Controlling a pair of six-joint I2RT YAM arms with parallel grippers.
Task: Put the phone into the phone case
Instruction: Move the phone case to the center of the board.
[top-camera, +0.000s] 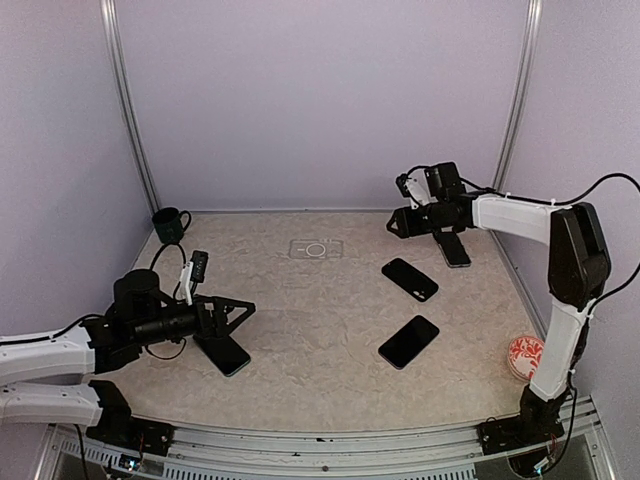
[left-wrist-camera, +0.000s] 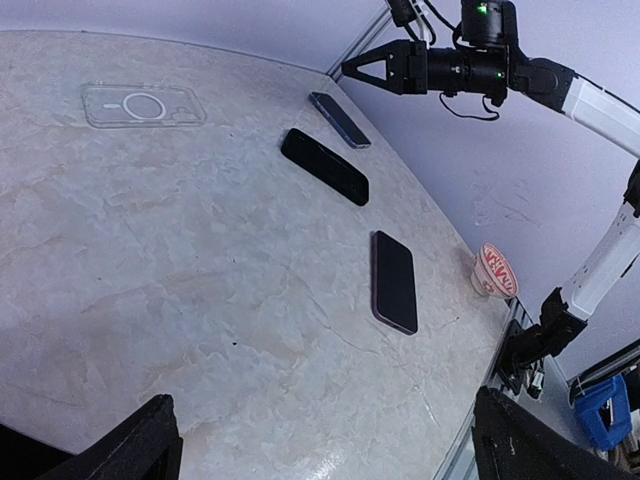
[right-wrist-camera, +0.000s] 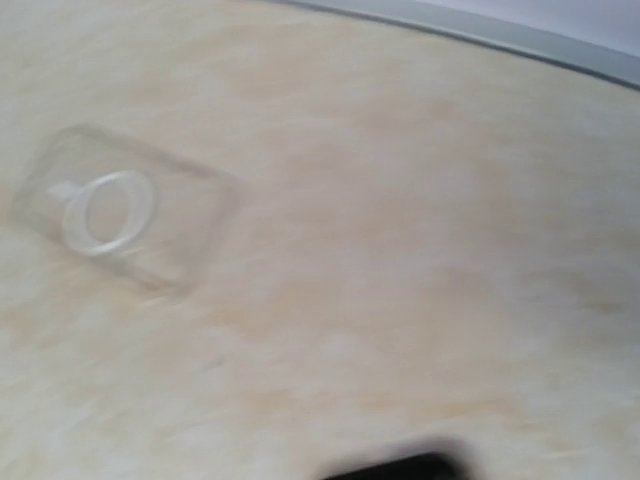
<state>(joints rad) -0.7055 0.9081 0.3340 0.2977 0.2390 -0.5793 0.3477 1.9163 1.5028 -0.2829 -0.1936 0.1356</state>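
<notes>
You are at the very start: no phone is picked up yet. The clear phone case (top-camera: 316, 248) lies flat and empty at the far middle of the desk (top-camera: 300, 400).

Four dark phones lie on the desk. The far phone (top-camera: 455, 248) is to the right of your right fingers (top-camera: 398, 223). I cannot tell if those fingers are spread or pinched, but I see nothing in them. The middle phone (top-camera: 410, 279) and the near phone (top-camera: 408, 341) lie apart on the right side. The left phone (top-camera: 226, 353) lies under your left fingers (top-camera: 238, 312), which are spread wide and hold nothing.

I think the next move is to choose one phone, come down on it and pinch its long sides. A flat phone is hard to lift, so go low and slow. Then carry it to the case and line up the corners.

A dark mug (top-camera: 170, 224) stands in the far left corner. A small red and white cup (top-camera: 524, 355) sits near the right edge. Both are well away from the case. The way from the far phone to the case looks open.
</notes>
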